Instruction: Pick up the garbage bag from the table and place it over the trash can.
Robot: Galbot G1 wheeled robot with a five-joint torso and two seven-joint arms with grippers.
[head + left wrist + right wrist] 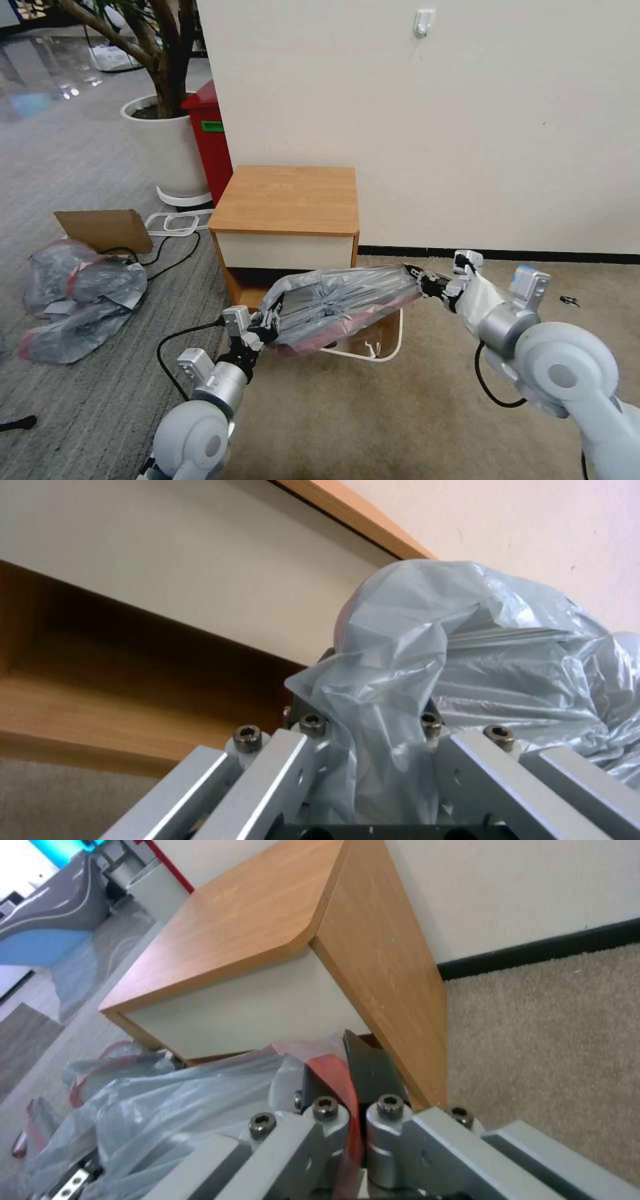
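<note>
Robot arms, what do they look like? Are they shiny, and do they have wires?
Both arms are smooth light grey with big round joints and silver metal cuffs at the wrists. A black cable loops beside each arm. The left gripper and right gripper are dark at the tip, with small white boxy parts behind them. Up close, the fingers are silver metal bars fixed with dark bolts.

Even, soft indoor light fills the room. Glare streaks the glossy floor (40, 73) far left. A dark shadow sits under the table (287, 200). Both wrist views look soft, their near metal linkages blurred; the head view bends at its edges.
</note>
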